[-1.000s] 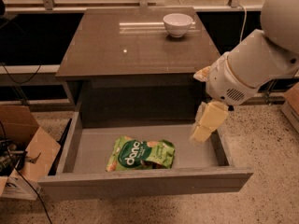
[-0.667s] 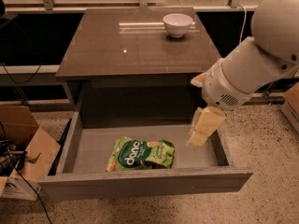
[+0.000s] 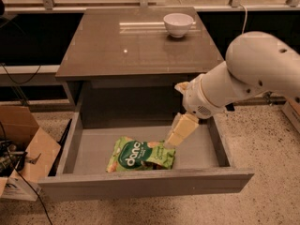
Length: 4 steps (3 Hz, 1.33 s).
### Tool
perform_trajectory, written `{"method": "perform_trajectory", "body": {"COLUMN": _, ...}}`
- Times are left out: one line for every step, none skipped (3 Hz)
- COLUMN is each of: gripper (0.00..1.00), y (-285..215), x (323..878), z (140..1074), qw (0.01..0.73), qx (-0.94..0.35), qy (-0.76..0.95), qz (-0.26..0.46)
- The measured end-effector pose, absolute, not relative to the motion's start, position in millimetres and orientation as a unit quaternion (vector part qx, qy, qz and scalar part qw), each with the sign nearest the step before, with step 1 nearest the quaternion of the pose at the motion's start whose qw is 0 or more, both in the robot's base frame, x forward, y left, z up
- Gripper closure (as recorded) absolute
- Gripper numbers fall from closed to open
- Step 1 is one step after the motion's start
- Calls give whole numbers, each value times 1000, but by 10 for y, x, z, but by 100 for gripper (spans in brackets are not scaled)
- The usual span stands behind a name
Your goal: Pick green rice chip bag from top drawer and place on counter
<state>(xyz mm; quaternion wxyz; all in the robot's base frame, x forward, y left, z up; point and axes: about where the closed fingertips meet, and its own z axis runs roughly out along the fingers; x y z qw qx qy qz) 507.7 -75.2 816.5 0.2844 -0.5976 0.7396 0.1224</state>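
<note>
1. Where the top drawer [image 3: 140, 184] stands pulled out, the green rice chip bag [image 3: 140, 154] lies flat on its floor, near the front panel, slightly left of centre.
2. Gripper [image 3: 171, 141]: angled down into the drawer, tip at the bag's far-right corner; fully open; contact cannot be told.
3. Counter [image 3: 136, 50]: above, farther back; white bowl [image 3: 178, 24] at back right.

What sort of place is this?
Likely an office or lab test area: glossy counter, speckled floor, cardboard box. The gripper hangs over the chip bag in the open drawer.
</note>
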Motion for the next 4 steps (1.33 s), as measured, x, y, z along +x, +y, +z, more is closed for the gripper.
{"method": "perform_trajectory", "body": {"gripper": 0, "y": -720, "x": 5187, "z": 8108, "qw": 294, "qx": -591, "qy": 742, "qz": 117}}
{"method": "perform_trajectory", "body": {"gripper": 0, "y": -599, "x": 5191, "z": 7880, "qw": 282, "qx": -580, "qy": 753, "qz": 128}}
{"method": "perform_trajectory", "body": {"gripper": 0, "y": -475, "x": 5303, "z": 7541, "qw": 289, "qx": -559, "qy": 765, "qz": 138}}
{"method": "perform_trajectory", "body": {"gripper": 0, "y": -392, "x": 5419, "z": 7184, "qw": 288, "qx": -544, "qy": 774, "qz": 148}}
